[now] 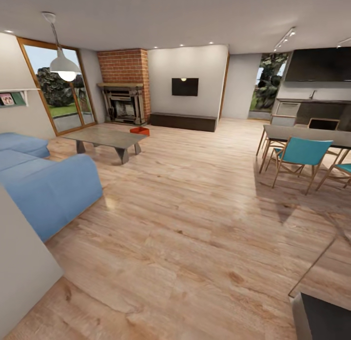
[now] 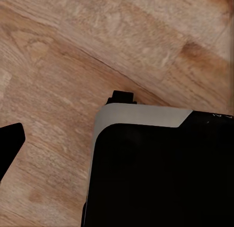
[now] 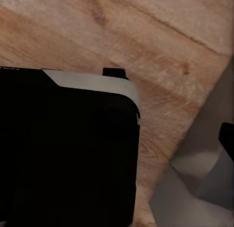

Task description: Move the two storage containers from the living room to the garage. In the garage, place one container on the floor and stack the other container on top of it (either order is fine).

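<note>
I am in the living room, on its light wood-plank floor. One orange-red storage container sits far off on the floor, beyond the low grey table and in front of the brick fireplace. From here I cannot tell whether it is one bin or two close together. In the left wrist view one dark fingertip pokes in at the edge over the planks. The right wrist view likewise has a single dark fingertip at its edge. Neither view shows both fingers, and nothing is seen held.
A blue corner sofa stands near left, with a white wall corner in front of it. A dining table with teal chairs is at the right. A dark-edged object sits at the bottom right. My black base shows below both wrists.
</note>
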`<state>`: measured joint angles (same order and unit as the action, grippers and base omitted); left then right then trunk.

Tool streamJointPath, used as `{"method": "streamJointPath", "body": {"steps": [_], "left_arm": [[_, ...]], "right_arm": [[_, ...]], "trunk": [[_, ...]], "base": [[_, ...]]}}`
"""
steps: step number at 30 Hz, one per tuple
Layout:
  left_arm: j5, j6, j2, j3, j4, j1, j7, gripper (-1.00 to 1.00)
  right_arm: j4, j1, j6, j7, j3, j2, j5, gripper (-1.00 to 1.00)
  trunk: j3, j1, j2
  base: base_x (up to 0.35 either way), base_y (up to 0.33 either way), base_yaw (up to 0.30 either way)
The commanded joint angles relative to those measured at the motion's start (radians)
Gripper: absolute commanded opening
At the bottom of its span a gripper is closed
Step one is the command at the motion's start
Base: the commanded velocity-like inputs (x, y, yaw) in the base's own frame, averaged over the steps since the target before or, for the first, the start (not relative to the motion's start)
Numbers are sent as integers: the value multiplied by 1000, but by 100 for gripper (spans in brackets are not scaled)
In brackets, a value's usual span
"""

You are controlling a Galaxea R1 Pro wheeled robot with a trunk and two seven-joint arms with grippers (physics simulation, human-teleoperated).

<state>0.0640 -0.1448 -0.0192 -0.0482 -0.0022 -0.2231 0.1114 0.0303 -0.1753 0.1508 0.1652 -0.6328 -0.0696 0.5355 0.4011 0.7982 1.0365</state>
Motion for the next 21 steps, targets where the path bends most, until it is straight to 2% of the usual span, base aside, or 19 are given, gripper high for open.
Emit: {"method": "streamJointPath", "body": {"steps": [1, 11, 21], "left_arm": [[7, -4, 0, -4, 1, 0, 0, 100], [7, -4, -2, -4, 1, 1, -2, 100], [7, -4, -2, -4, 1, 1, -2, 100]], "right_arm": [[3, -1, 5, 0, -8, -1, 9, 100], [3, -1, 5, 0, -8, -1, 9, 100], [3, -1, 6, 0, -8, -1, 8, 100]], "trunk": [[1, 1, 1], [1, 1, 1], [1, 1, 1]], "base": [[323, 0, -1], [323, 0, -3], [323, 0, -251]]}}
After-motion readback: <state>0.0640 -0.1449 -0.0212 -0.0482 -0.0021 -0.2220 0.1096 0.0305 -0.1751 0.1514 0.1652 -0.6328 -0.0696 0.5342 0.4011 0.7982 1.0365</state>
